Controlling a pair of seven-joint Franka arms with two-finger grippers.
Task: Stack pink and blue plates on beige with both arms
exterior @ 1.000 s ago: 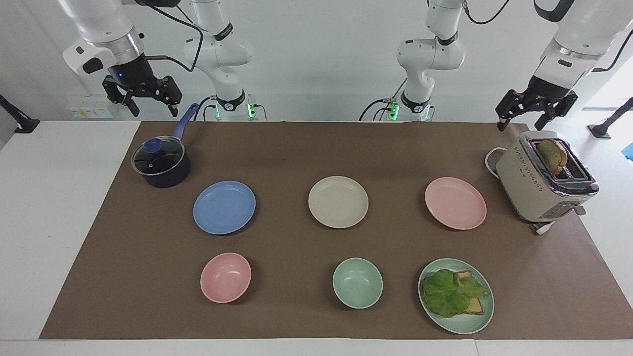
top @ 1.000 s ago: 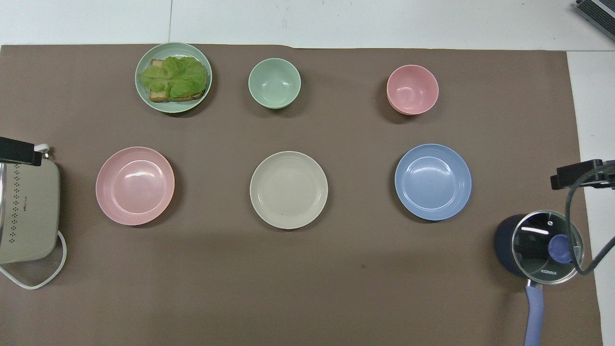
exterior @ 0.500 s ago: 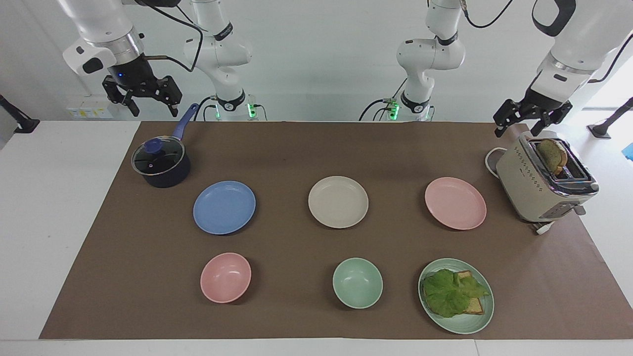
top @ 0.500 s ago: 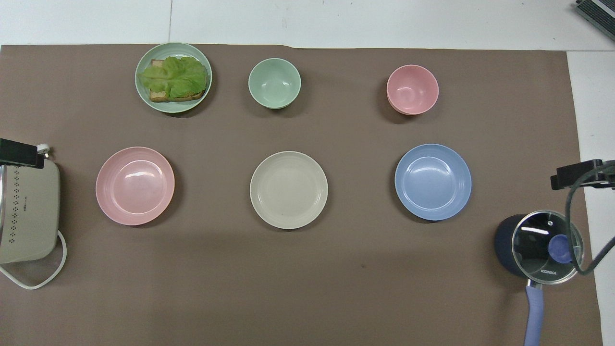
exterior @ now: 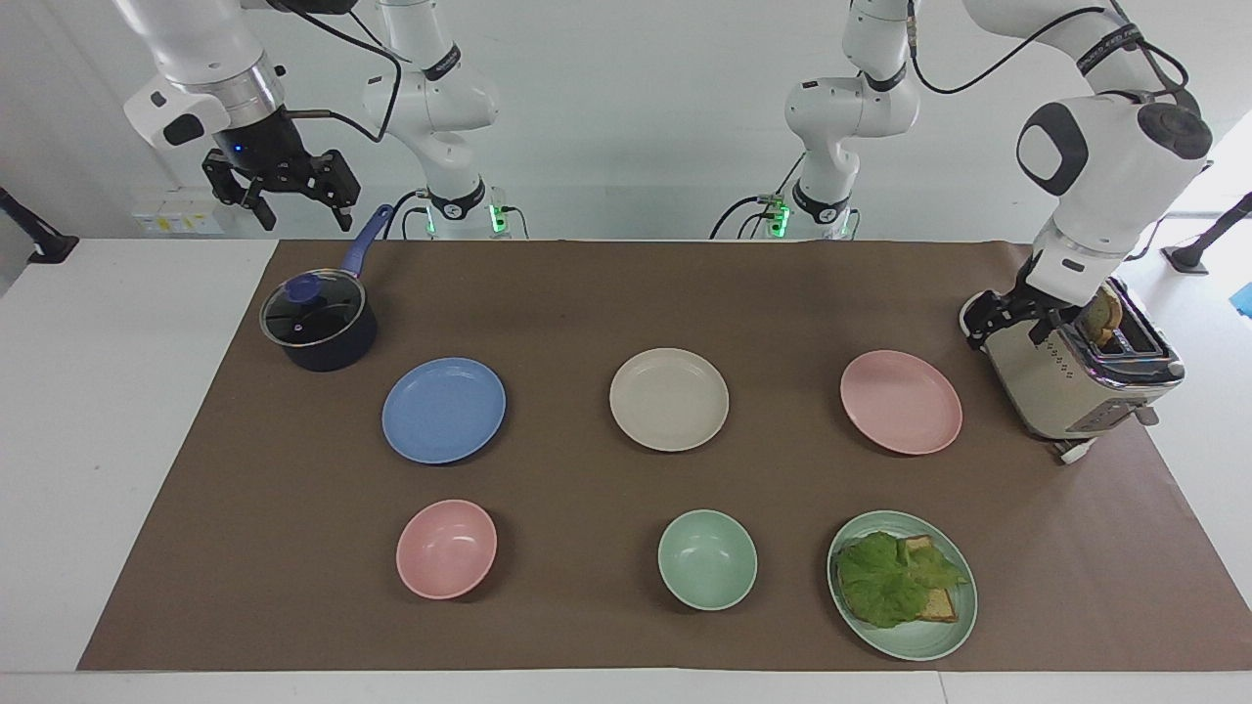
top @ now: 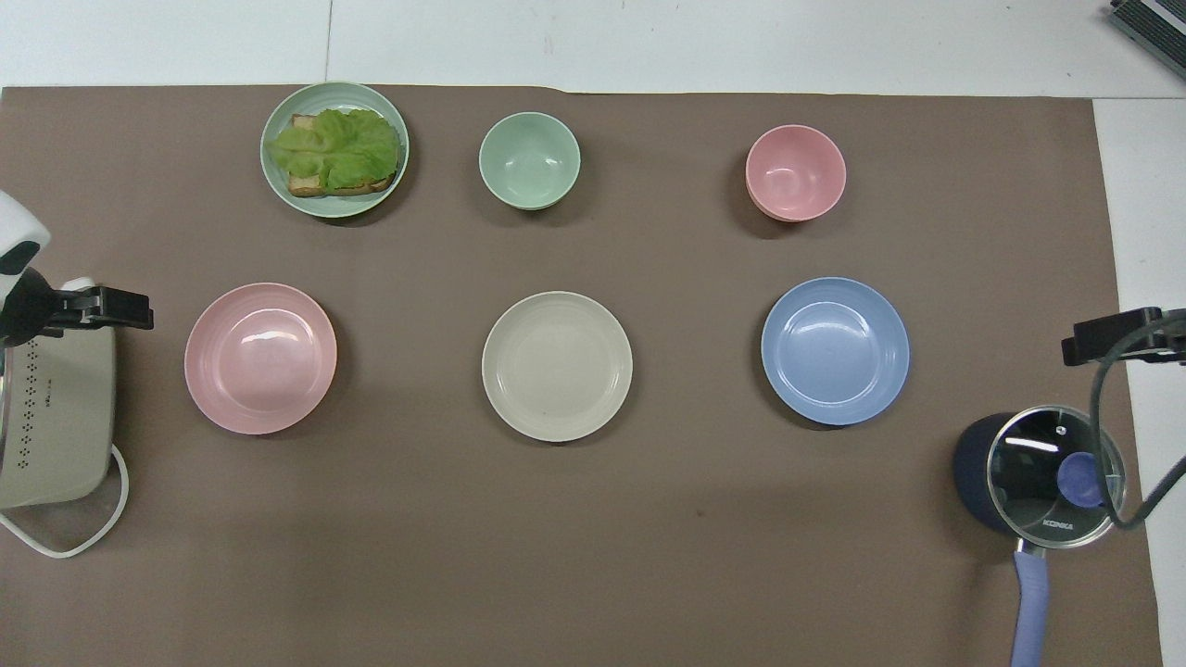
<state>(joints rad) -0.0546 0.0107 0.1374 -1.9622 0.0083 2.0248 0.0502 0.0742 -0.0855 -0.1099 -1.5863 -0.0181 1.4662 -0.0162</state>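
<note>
Three plates lie in a row on the brown mat. The beige plate [exterior: 669, 399] [top: 557, 366] is in the middle. The pink plate [exterior: 901, 402] [top: 260, 358] is toward the left arm's end and the blue plate [exterior: 443, 410] [top: 835, 351] toward the right arm's end. All three are bare and apart from each other. My left gripper [exterior: 1007, 328] hangs open, low over the toaster's side that faces the pink plate, clear of the plate. My right gripper [exterior: 303, 210] waits open and empty, high over the mat's corner by the pot.
A beige toaster [exterior: 1076, 376] with a bread slice stands at the left arm's end. A dark lidded pot [exterior: 318, 323] with a blue handle sits near the blue plate. A pink bowl [exterior: 446, 549], a green bowl [exterior: 707, 559] and a green plate of lettuce toast [exterior: 902, 585] lie farther out.
The left arm has swung down, bringing its gripper from above the toaster to just above its edge, closer to the pink plate. The right gripper has stayed put. No plate has moved.
</note>
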